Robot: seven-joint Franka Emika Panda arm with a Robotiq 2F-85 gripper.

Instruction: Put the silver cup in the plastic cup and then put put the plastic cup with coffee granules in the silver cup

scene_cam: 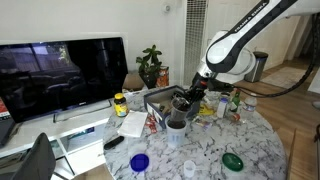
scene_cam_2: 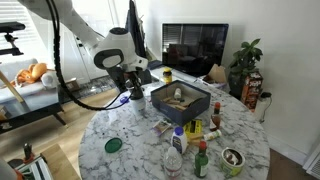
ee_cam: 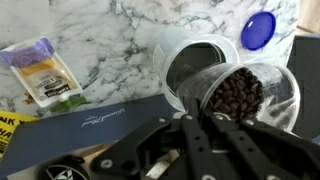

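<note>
In the wrist view my gripper [ee_cam: 205, 120] is shut on the plastic cup with coffee beans [ee_cam: 243, 93], which is tilted and shows its dark brown contents. Just beyond it the silver cup sits inside the whitish plastic cup [ee_cam: 175, 45] on the marble table. In an exterior view my gripper [scene_cam: 183, 101] hangs a little above the whitish cup [scene_cam: 176, 128]. In an exterior view my gripper [scene_cam_2: 136, 92] is beside the dark box, and the cups there are too small to tell apart.
A dark open box [scene_cam_2: 180, 98] stands mid-table and its edge shows in the wrist view [ee_cam: 90, 125]. A blue lid [ee_cam: 258, 30], a yellow and purple packet [ee_cam: 45, 70], a green lid [scene_cam: 233, 160] and bottles [scene_cam_2: 190, 140] lie around. A TV [scene_cam: 60, 70] stands behind.
</note>
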